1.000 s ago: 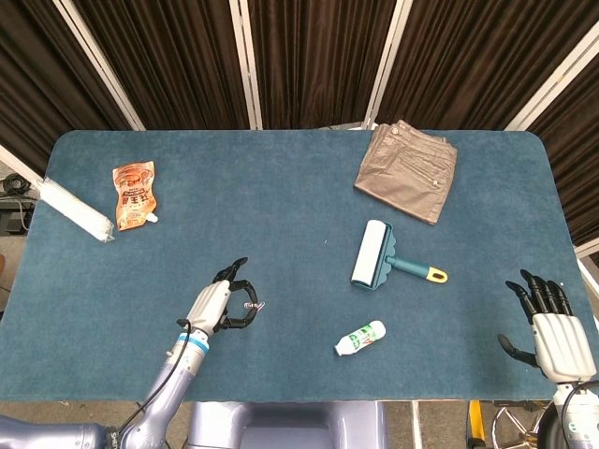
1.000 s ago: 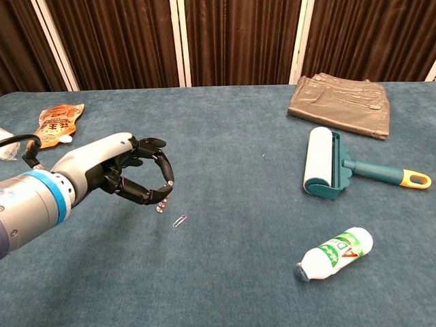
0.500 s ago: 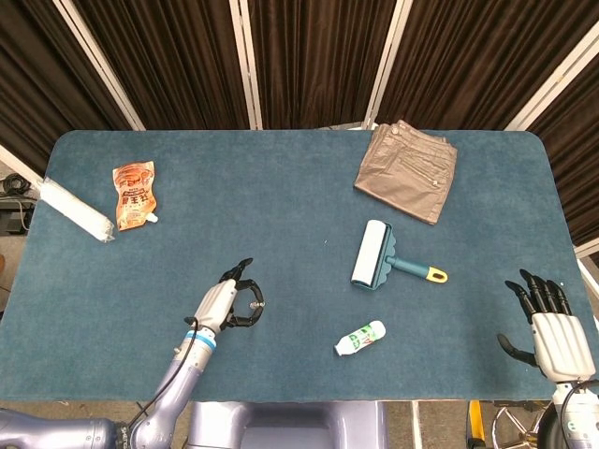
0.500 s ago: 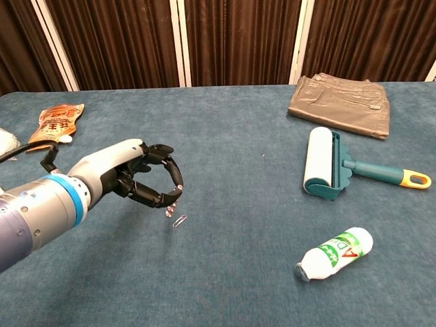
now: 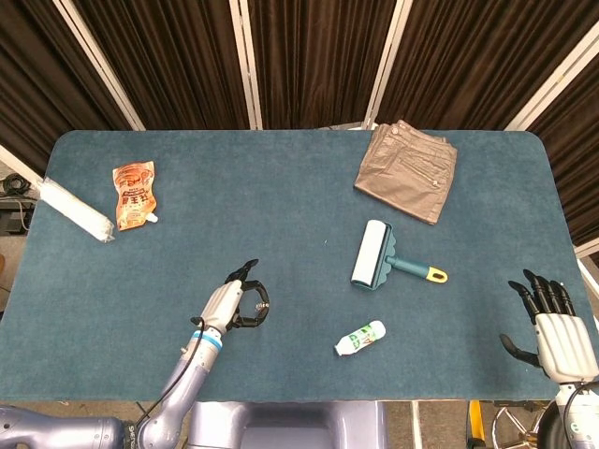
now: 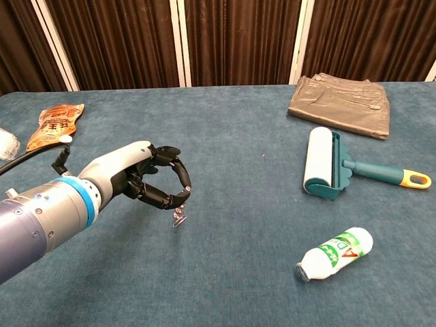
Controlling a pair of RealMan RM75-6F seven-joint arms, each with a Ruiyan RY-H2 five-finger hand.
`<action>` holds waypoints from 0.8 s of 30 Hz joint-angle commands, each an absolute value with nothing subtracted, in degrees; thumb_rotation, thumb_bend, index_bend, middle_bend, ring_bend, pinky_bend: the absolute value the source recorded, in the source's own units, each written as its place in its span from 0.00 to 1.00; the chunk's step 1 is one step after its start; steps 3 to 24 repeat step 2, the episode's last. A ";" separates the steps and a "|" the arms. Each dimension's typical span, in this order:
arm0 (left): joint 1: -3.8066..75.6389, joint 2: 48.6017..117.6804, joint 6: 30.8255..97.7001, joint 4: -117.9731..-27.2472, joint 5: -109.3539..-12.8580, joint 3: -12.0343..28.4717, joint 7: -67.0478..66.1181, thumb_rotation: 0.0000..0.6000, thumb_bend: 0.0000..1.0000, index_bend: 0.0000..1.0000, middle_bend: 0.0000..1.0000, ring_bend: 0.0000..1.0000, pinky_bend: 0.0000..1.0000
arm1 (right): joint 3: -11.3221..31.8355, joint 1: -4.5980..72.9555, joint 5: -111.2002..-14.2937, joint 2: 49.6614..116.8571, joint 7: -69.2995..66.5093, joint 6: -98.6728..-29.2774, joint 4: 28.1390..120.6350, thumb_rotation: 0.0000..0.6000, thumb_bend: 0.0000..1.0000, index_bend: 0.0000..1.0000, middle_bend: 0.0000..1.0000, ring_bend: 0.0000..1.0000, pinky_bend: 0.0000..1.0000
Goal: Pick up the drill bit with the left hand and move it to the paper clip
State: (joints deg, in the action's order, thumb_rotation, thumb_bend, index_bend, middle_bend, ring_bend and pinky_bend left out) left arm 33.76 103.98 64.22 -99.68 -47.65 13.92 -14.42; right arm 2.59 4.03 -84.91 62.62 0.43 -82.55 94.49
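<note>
The table (image 6: 231, 129) wears matt, napped blue cloth, on which lie a glossy plastic bottle (image 6: 336, 253), a lint roller (image 6: 320, 163) (white paper roll, smooth plastic handle), and folded tan woven trousers (image 6: 341, 103).

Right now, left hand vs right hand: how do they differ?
The left hand is over the table near its front edge, pinching the drill bit just above the paper clip; the right hand holds nothing. Left fingers curl in; right fingers are spread, over the table's right end. Both have dark fingers.
</note>
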 commanded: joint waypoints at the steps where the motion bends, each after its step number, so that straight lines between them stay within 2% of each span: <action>1: 33.79 103.99 64.20 -99.69 -47.61 13.92 -14.40 1.00 0.45 0.63 0.00 0.00 0.00 | 2.56 3.99 -84.91 62.66 0.45 -82.57 94.43 1.00 0.16 0.14 0.00 0.00 0.00; 24: 33.82 103.98 64.17 -99.67 -47.57 13.92 -14.42 1.00 0.45 0.63 0.00 0.00 0.00 | 2.58 3.98 -84.85 62.65 0.44 -82.56 94.45 1.00 0.16 0.14 0.00 0.00 0.00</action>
